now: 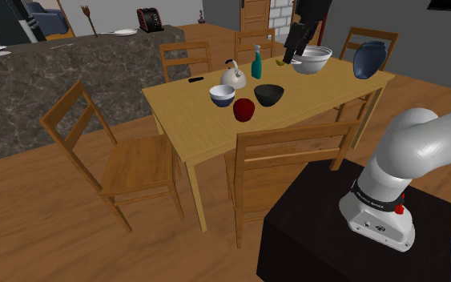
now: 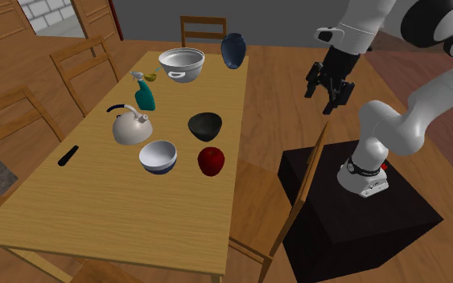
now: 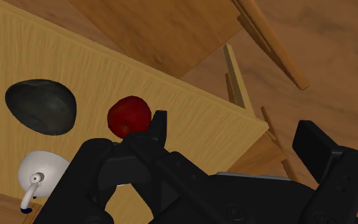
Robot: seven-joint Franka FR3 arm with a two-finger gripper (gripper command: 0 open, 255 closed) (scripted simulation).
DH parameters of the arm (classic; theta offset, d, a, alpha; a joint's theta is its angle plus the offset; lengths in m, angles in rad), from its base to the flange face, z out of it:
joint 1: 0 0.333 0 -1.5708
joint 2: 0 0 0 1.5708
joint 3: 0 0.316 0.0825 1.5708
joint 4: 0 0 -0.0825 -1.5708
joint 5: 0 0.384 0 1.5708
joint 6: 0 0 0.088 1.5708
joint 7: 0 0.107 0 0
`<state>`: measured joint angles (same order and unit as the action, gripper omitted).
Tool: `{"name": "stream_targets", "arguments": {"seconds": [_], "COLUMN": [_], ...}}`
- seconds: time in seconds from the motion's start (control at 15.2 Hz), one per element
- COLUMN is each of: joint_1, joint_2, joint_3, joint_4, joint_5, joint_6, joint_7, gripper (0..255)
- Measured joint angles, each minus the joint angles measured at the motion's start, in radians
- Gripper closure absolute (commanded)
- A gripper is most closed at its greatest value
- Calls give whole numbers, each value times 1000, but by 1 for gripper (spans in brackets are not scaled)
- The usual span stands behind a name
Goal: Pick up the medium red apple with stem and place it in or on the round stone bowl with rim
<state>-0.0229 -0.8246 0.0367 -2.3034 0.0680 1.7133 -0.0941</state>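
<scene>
One red apple (image 1: 243,110) sits on the wooden table (image 1: 191,120), just beside the dark round bowl (image 1: 269,94), not in it. Well apart, the gripper (image 2: 329,92) hangs off the table's edge, fingers spread and empty. By my judgement, reach, grasp, lift and placement are all yet to do.

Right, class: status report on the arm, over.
Pincer open, empty, high beside table. Red apple on table, near dark bowl. Chair between stand and apple.
</scene>
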Motion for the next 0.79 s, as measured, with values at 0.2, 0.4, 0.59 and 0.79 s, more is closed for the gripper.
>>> {"name": "stream_targets", "arguments": {"seconds": [0.2, 0.4, 0.59, 0.79], "joint_1": [-4, -12, -21, -28], "joint_2": [12, 63, 118, 184], "joint_3": [-8, -25, -43, -61], "joint_4": [-29, -65, -111, -137], "joint_5": [-5, -16, -25, -32], "joint_6": [46, 147, 265, 374], "joint_7": [-12, -35, -60, -84], "gripper": [0, 0, 0, 0]}}
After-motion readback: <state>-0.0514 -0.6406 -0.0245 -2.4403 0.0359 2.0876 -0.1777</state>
